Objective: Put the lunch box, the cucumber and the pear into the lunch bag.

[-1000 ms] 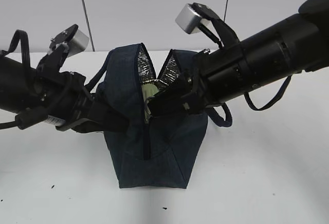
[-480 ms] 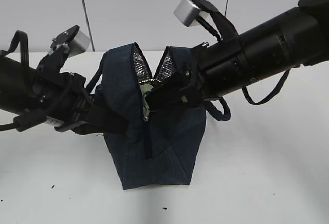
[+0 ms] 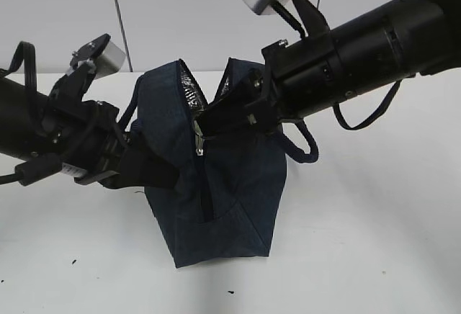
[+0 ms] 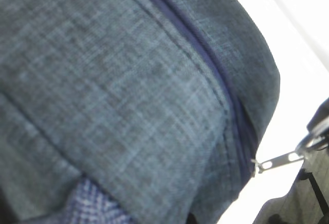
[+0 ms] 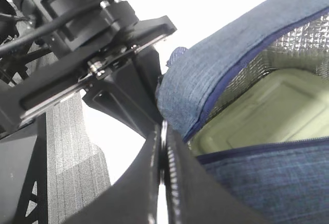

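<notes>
Right wrist view puts my right fingers (image 5: 163, 183) closest, pressed together on what I take to be the metal ring pull (image 3: 199, 145), and just past them the lunch bag (image 3: 223, 184) gapes on its silver lining with the pale green lid of the lunch box (image 5: 257, 111) already lying inside; cucumber and pear I can't see anywhere. Further over on the white surface (image 3: 374, 242), my left gripper (image 3: 148, 168) is pushed against the bag's side, fingers buried in navy cloth and closed. My worry: if that brace slips while I tug the pull, the bag could lift and tip, or the pull could snap free.
</notes>
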